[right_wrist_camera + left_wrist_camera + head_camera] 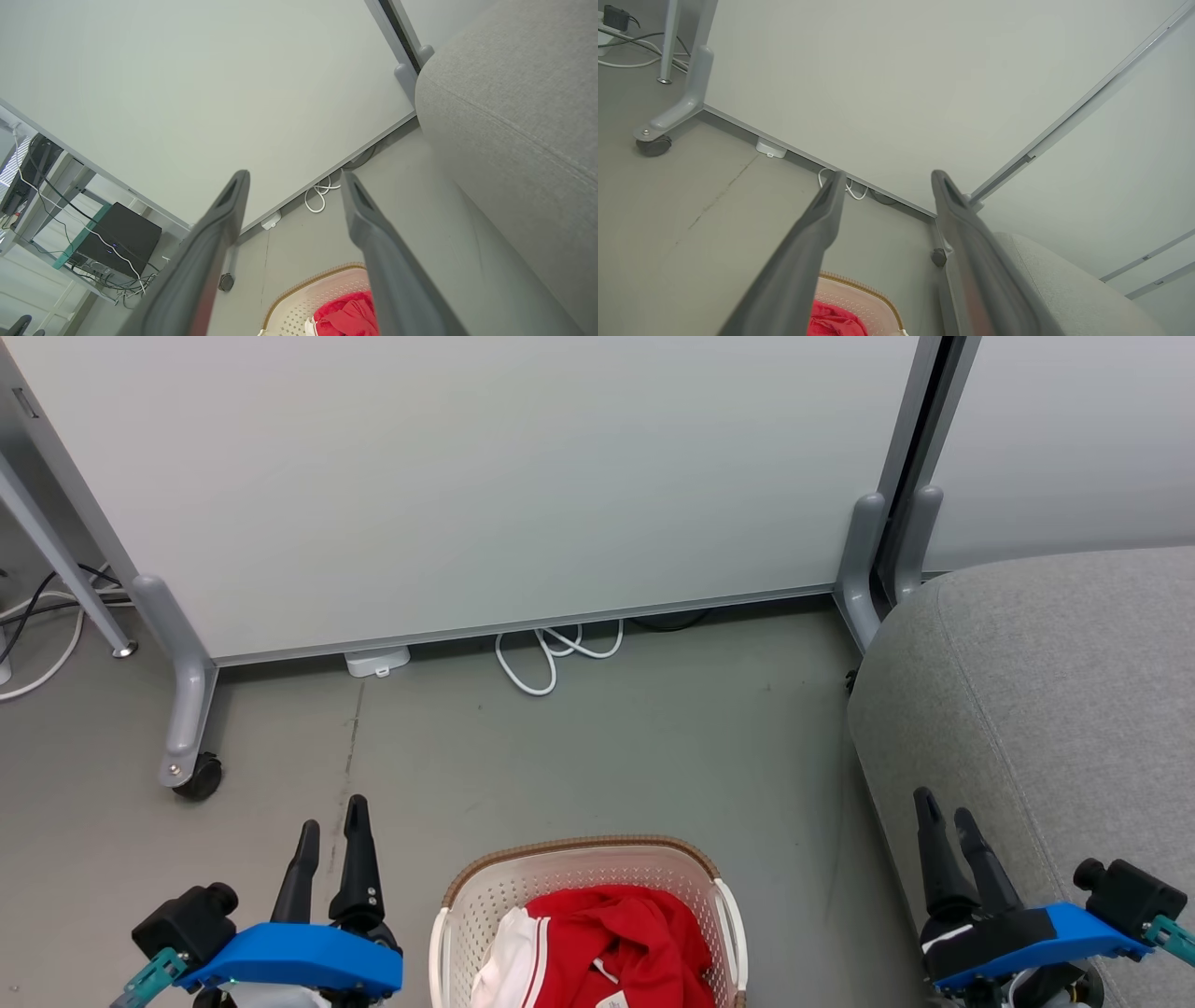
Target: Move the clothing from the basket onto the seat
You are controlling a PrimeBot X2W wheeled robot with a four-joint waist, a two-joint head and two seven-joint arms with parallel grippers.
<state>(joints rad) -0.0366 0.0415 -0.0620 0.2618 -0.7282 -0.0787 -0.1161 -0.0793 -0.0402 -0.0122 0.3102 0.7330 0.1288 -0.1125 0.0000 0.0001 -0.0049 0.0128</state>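
One basket [579,847], clothing [635,933] inside; one seat [1055,709].

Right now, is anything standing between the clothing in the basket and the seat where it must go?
Nothing visible does. The clothing lies in the basket, and bare floor separates the basket from the seat on the robot's right.

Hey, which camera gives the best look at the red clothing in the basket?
The head view: the clothing lies open from above, white striped sleeve included. Both wrist views catch a small red patch at their bottom edge.
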